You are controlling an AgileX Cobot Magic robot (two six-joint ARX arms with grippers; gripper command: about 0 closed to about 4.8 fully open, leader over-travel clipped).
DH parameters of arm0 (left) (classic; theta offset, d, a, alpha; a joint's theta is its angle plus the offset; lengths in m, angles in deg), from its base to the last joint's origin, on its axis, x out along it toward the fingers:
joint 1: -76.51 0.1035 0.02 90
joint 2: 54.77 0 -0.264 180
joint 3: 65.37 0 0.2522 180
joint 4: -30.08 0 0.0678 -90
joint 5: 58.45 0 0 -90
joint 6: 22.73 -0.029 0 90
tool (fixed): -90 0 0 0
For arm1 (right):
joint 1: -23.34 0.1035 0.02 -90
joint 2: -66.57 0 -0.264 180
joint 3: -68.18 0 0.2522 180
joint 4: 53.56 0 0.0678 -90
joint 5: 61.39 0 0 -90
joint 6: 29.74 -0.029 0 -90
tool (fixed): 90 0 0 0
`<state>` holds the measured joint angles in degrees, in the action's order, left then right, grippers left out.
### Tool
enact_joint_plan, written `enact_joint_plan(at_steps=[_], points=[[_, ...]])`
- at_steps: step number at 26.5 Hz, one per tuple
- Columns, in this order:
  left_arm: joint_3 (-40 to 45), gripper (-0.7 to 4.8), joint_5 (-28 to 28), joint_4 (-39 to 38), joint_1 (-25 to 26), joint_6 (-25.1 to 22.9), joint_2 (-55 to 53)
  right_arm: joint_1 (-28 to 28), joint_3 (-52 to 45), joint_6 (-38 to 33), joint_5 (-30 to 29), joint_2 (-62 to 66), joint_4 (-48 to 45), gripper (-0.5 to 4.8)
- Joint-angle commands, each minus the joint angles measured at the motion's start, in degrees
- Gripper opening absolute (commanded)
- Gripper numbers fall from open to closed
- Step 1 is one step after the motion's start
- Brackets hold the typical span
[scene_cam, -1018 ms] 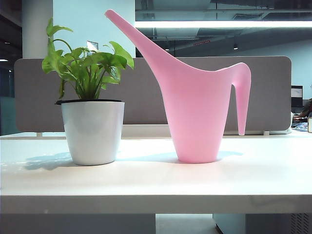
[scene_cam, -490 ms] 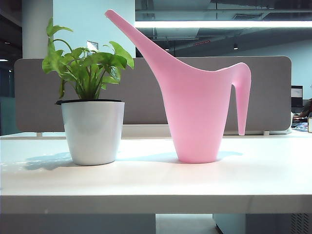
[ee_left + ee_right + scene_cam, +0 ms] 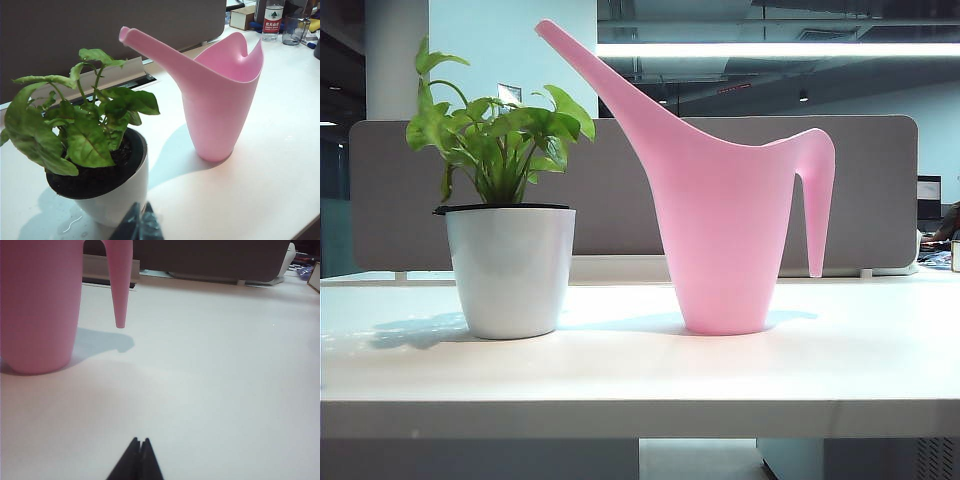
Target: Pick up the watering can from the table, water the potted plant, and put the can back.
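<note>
The watering can (image 3: 725, 225) stands upright on the table (image 3: 620, 380) beside the potted plant (image 3: 508, 240). The right gripper (image 3: 139, 442), fingers pressed together, sits low, well short of the can's handle. The left gripper (image 3: 141, 212), fingers together, hovers high, well back from the pot.

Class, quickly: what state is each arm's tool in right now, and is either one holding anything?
Left tool: closed, holding nothing, high and well short of the potted plant.
Right tool: closed, holding nothing, low over the table, apart from the watering can.
</note>
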<state>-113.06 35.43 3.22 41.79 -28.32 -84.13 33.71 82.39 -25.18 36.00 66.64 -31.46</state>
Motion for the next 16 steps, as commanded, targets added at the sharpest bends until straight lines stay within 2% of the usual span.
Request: enact_joint_plan(at_steps=[1, 9, 11, 16], points=[[-0.22, 0.04, -0.09, 0.33, 0.0, 0.02, 0.09, -0.02, -0.42, 0.11, 0.2, -0.07, -0.85, -0.05], [1.4, 0.04, 0.09, 0.55, 1.2, -0.02, 1.68, -0.02, -0.42, 0.11, 0.22, -0.07, -0.83, -0.05], [4.39, 0.04, -1.22, 1.07, 3.61, 2.14, 4.26, -0.02, -0.42, 0.11, 0.2, -0.04, -0.83, -0.05], [16.9, 0.04, -2.62, 6.82, 15.02, 9.16, 15.41, -0.02, -0.42, 0.13, 0.22, -0.07, -0.83, -0.05]])
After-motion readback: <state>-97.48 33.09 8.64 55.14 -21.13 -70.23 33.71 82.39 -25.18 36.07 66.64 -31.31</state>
